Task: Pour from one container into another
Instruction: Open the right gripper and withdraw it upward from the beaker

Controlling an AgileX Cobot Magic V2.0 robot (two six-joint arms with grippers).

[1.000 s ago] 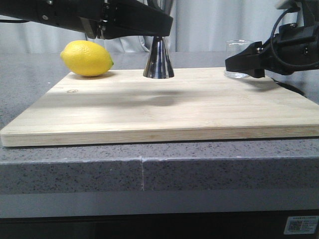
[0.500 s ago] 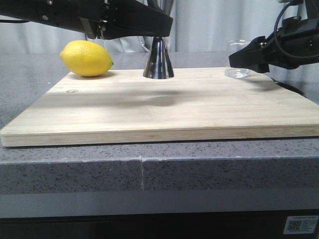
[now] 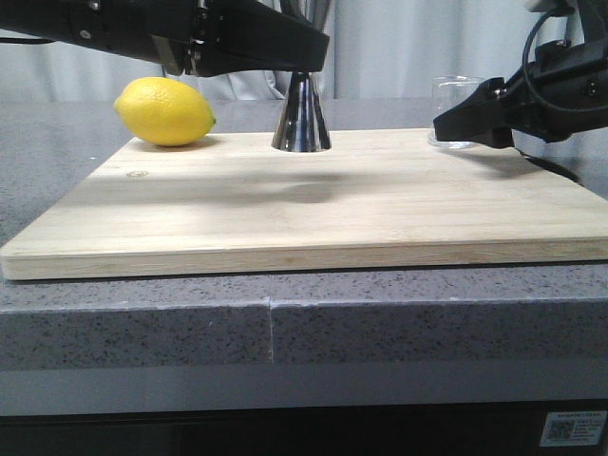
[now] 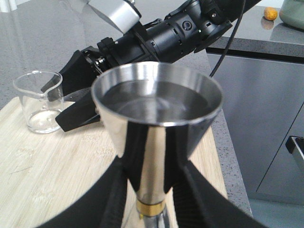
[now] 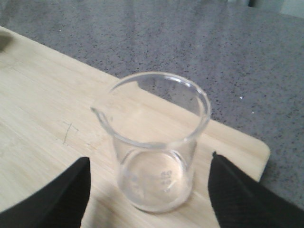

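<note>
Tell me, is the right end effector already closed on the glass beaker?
No, the right end effector is open, its fingers apart from the beaker.

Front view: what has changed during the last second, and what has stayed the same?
Only the right gripper moved: it rose slightly beside the beaker, then sank a little, open, fingers either side. The beaker stands untouched on the board. The left gripper stays shut on the jigger; the lemon has not moved.

Grey speckled stone surface [image 3: 57,133] carried a wooden cutting board [image 3: 313,214]; lemon [image 3: 164,111] and glass beaker [image 3: 454,112] stood on the board, the steel jigger held above it by the left gripper.
</note>
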